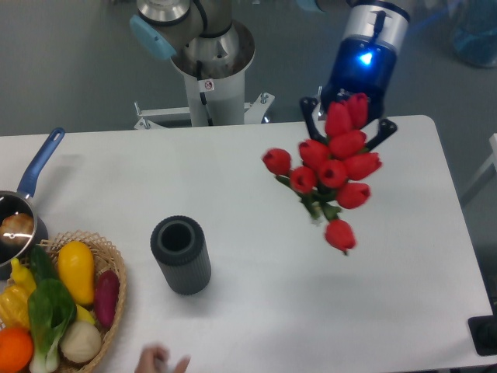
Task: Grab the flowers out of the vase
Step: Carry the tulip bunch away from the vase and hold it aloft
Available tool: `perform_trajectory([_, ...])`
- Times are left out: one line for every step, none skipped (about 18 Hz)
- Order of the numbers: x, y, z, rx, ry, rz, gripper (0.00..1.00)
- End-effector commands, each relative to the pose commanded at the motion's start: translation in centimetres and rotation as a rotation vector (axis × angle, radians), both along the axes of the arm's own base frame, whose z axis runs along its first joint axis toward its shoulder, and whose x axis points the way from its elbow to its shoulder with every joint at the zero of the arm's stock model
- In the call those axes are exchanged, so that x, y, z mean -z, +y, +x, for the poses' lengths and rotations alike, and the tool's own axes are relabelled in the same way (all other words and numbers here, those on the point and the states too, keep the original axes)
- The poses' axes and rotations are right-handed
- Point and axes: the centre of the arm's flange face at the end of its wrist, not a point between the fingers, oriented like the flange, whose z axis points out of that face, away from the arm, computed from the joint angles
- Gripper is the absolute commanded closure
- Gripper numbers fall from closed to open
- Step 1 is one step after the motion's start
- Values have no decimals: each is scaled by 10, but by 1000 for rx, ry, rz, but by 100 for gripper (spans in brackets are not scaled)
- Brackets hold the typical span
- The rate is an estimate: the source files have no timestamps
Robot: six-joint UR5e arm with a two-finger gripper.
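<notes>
Red flowers [332, 169] in claw [348, 128], vase [181, 256] well left.

You are looking at a robotics lab or test room: the grey robot arm's pedestal base [210, 78] is bolted to a grey floor [70, 62] behind a plain white rectangular table [256, 303]. The round wicker basket of colourful toy vegetables [58, 311] and the blue-handled metal saucepan [19, 217] read as staged props.

End effector [347, 124] is gripping the flowers [332, 167] aloft over the table [256, 217], well right of the vase [181, 255], which is standing upright beside a wicker basket [109, 307].
</notes>
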Motion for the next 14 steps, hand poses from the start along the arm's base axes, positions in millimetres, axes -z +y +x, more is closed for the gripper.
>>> perform_trajectory([14, -1, -8, 9, 18, -46, 93])
perform_trajectory([25, -1, -13, 1, 22, -82, 93])
perform_trajectory([35, -1, -20, -13, 24, -127, 93])
perform_trajectory([45, -3, -27, -32, 33, -180, 92])
perform_trajectory([52, -4, -31, -36, 47, -224, 92])
perform_trajectory([58, -6, -34, -32, 62, -258, 91])
perform_trajectory([66, -6, -38, -26, 72, -290, 91])
perform_trajectory([71, -8, -41, -23, 82, -322, 90])
perform_trajectory([77, -11, -44, -20, 97, -363, 89])
perform_trajectory([84, -14, -46, -13, 116, -416, 89])
perform_trajectory([87, -15, -46, 2, 130, -460, 89])
perform_trajectory([93, -15, -47, 19, 129, -496, 89])
perform_trajectory([95, -14, -47, 31, 130, -524, 89])
perform_trajectory([97, -15, -51, 39, 130, -551, 90])
